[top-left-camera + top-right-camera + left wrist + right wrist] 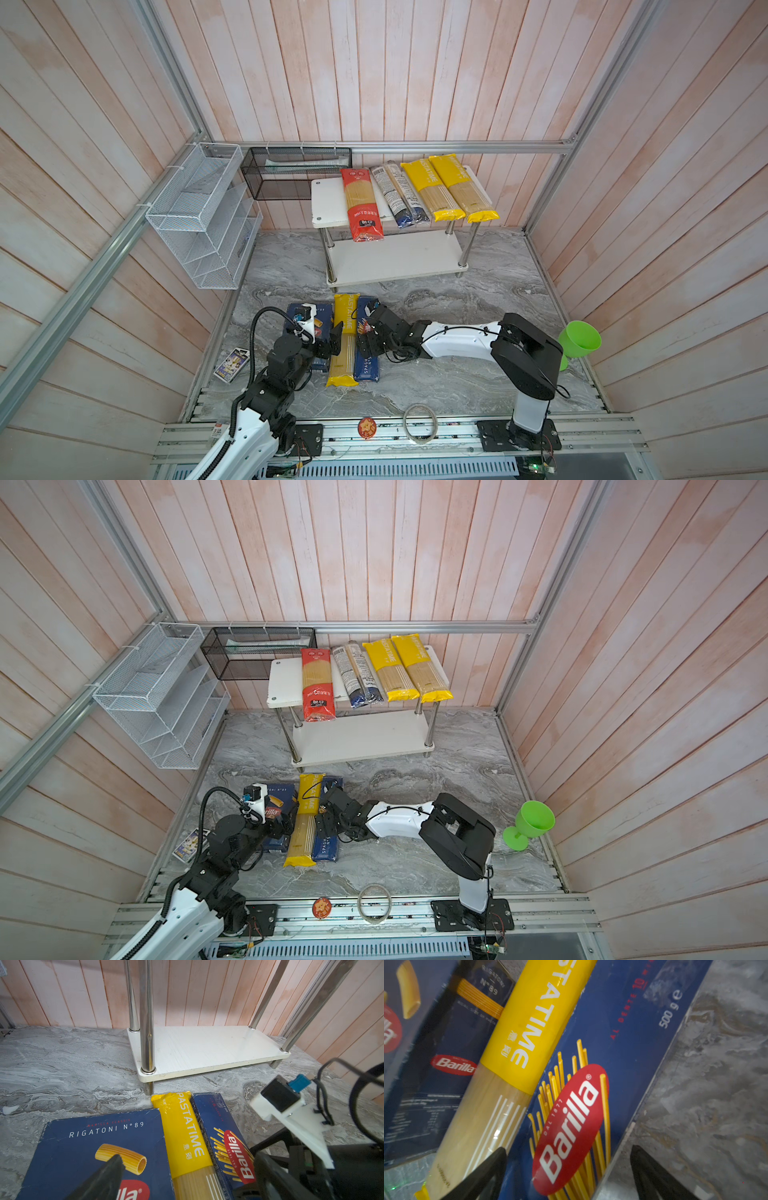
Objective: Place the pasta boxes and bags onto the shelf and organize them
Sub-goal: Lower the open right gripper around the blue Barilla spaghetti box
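If the right pincer (569,1148) shuts now: one finger may catch the long yellow plastic spaghetti bag (533,1022), because the bag lies tight against the box.
Right pincer: spread wide over the long thin dark blue cardboard spaghetti box (623,1028), holding nothing.
Left pincer (337,338): looks spread and empty. It is close by, so the arms could bump.
Box look: flat, with a red logo, probably stiff.
Box place: on the grey marble table (457,374), in front of the white two-board shelf (399,257).

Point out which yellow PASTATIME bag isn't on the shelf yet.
The yellow bag between the rigatoni box and spaghetti box; the other two bags lie on the shelf.
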You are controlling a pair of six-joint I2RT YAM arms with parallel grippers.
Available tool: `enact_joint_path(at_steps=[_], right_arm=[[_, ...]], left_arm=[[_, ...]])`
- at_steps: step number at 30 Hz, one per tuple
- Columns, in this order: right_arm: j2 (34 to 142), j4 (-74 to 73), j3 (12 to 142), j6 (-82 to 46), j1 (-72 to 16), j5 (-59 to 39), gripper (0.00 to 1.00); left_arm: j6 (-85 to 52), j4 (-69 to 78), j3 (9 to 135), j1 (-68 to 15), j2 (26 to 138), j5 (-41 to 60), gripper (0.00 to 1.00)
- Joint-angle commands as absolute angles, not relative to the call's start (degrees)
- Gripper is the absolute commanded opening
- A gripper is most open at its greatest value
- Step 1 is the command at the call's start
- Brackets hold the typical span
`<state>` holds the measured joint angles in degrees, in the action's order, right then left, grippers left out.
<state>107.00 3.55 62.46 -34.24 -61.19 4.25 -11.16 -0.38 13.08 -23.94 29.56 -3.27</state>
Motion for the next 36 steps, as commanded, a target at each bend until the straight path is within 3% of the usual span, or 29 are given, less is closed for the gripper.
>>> enact_joint_path(at_steps=[1, 11, 17, 24, 36], right_arm=[[108.54, 6.64, 63.73, -33.31, -61.61, 5.41, 0.93], [104.77, 12.33, 58.95, -32.78, -60.53, 11.91, 0.94], [95.8, 8.12, 49.23, -33.71, -56.97, 7.46, 0.94], [86.05, 3.82, 44.66, -23.49, -57.59, 1.44, 0.94], [91.75, 8.54, 51.19, -18.73, -57.7, 5.32, 0.98]], left_arm=[[-11.23, 0.89, 14.67, -23.49, 29.63, -3.69, 1.0], [-11.2, 0.93, 14.64, -23.2, 29.59, -3.35, 1.0], [-11.25, 0.94, 14.61, -23.13, 29.62, -3.25, 1.0], [-11.17, 0.91, 14.6, -22.86, 29.62, -2.83, 1.0], [-11.31, 0.8, 14.54, -22.77, 29.3, -2.83, 1.0]])
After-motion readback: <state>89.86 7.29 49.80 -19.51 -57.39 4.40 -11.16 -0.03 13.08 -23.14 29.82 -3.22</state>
